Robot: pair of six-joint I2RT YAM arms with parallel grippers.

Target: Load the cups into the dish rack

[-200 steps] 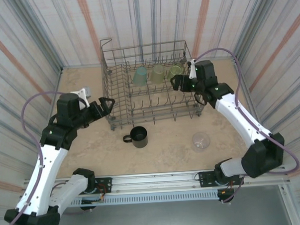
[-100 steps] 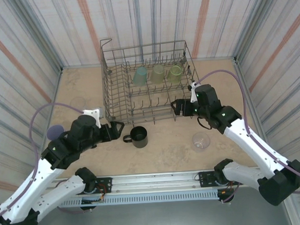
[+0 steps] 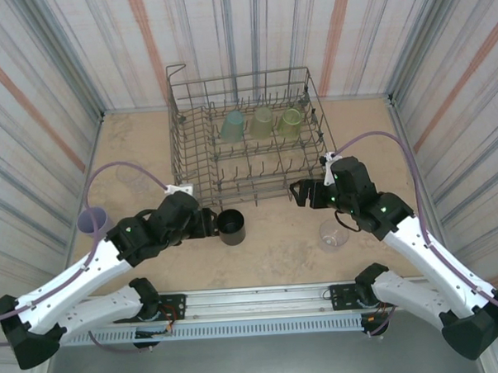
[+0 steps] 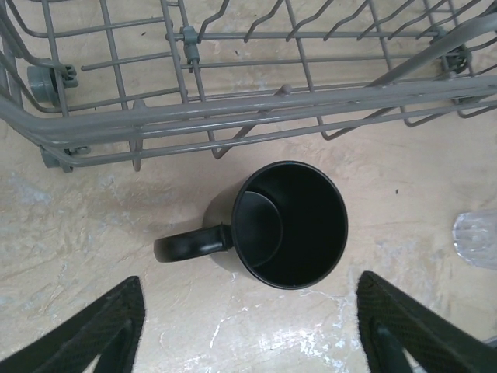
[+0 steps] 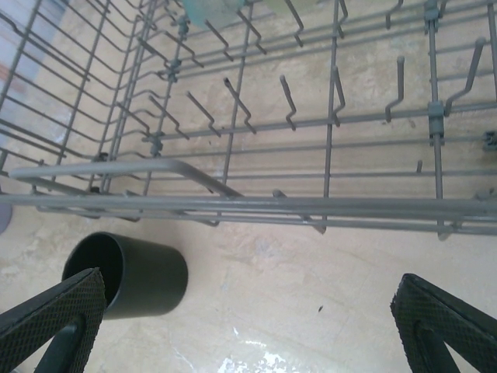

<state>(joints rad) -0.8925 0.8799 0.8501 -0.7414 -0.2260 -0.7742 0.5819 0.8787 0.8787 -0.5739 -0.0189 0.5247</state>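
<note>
The black mug (image 3: 231, 227) stands upright on the table just in front of the dish rack (image 3: 190, 168), handle pointing left. My left gripper (image 3: 206, 224) hovers at the handle side, open; in the left wrist view the mug (image 4: 286, 225) lies just beyond the fingertips, with nothing between them (image 4: 248, 334). Teal (image 3: 232, 127), pale green (image 3: 263, 121) and green (image 3: 292, 121) cups sit upside down in the rack's back row. A clear cup (image 3: 334, 234) stands at the right front, a pale purple cup (image 3: 93, 220) at the left. My right gripper (image 3: 304, 193) is open and empty by the rack's front right corner.
The rack's front rail (image 4: 256, 113) runs close behind the mug, and it crosses the right wrist view (image 5: 233, 203) above the mug (image 5: 136, 276). The clear cup's rim (image 4: 477, 237) lies to the right of the mug. Striped walls close in three sides.
My left arm swung right and down to the mug's handle side, its jaws narrowing a little. My right arm drew back from the rack's back row to its front right corner.
</note>
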